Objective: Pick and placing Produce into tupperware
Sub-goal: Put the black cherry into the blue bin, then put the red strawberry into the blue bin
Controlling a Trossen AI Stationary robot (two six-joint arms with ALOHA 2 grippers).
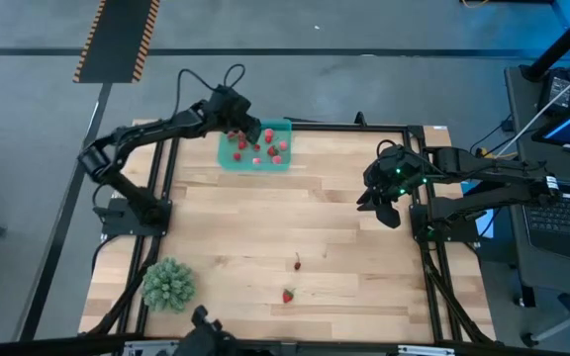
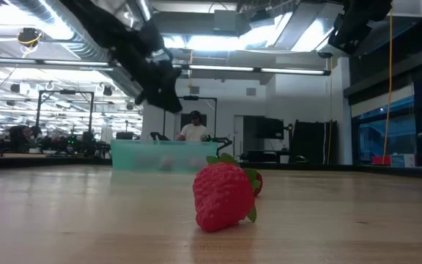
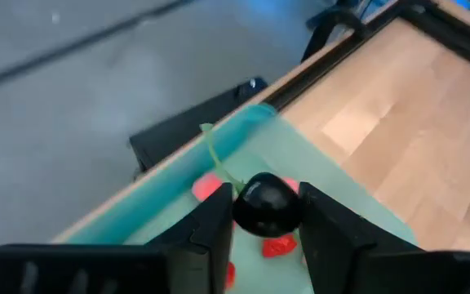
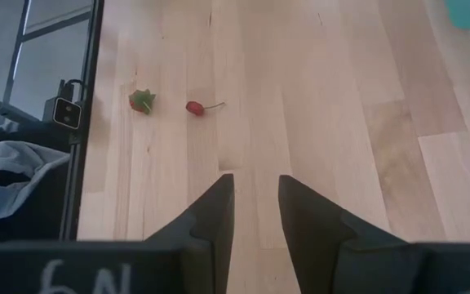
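At the lower left of the high view a large spiky green plant-like ball (image 1: 169,283) sits on the pale wooden surface (image 1: 344,218), no part of the job. Further right, toward the upper middle, the left gripper (image 1: 248,129) hangs over the shallow translucent teal plastic container (image 1: 228,158). Its fingers (image 3: 210,237) are pinching a small dark round fruit (image 3: 267,204) with a thin green stem, above several small red and pink fruits (image 1: 262,150) lying inside.

Low in the middle lie two more: a small dark red fruit with a stem (image 1: 298,262) and a red strawberry with a green top (image 1: 288,295), well apart from the container.

At the right edge of the surface the right gripper (image 1: 378,203) waits with its fingers (image 4: 210,220) slightly spread, holding nothing.

These fruits look light and smooth, apt to roll or squirt out of a hard pinch. I would take each across its widest part, clear of stem and leaves.
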